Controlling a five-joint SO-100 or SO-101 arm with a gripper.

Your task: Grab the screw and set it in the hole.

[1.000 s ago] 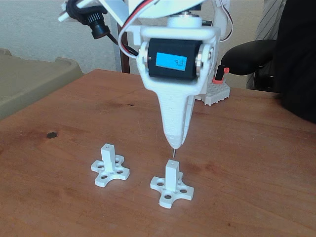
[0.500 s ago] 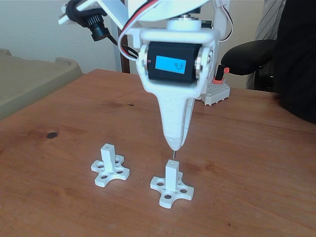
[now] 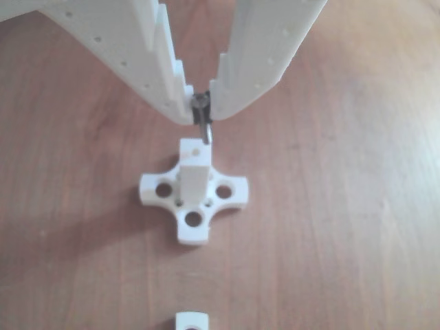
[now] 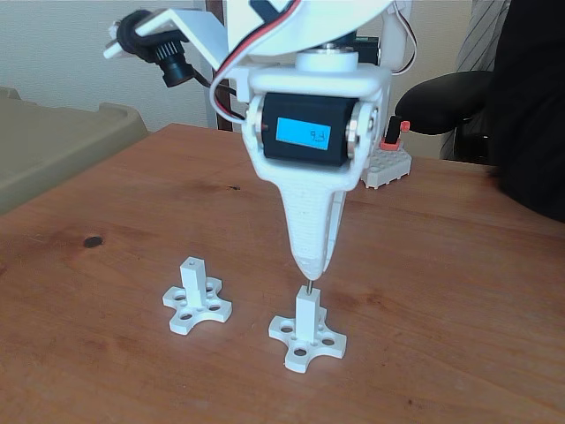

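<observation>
Above the nearer white post [image 4: 306, 311], the tool [image 4: 311, 265] points straight down with its two white fingers pinched narrow onto the screw [image 4: 310, 286]. That screw hangs upright, long axis vertical, head up between the fingertips and its lower tip at the post's square top face. In the fixed view the visible stretch of shank is short, a thin dark line running from the fingertips to the post top. In the other view the screw [image 3: 202, 121] looks dark grey and slender, its small rounded head wedged between the toothed inner edges of the fingers, the shank leaning slightly to the right as it drops toward the post [image 3: 194, 168]. Whether the tip has entered the hole cannot be told; the opening itself is too small to make out. The post stands on a cross-shaped base [image 4: 328, 339] with larger round holes through its arms, resting on the brown wooden surface [image 4: 441, 291]. A second post [image 4: 194, 296] of the same shape stands to the left in the fixed view, well apart.
</observation>
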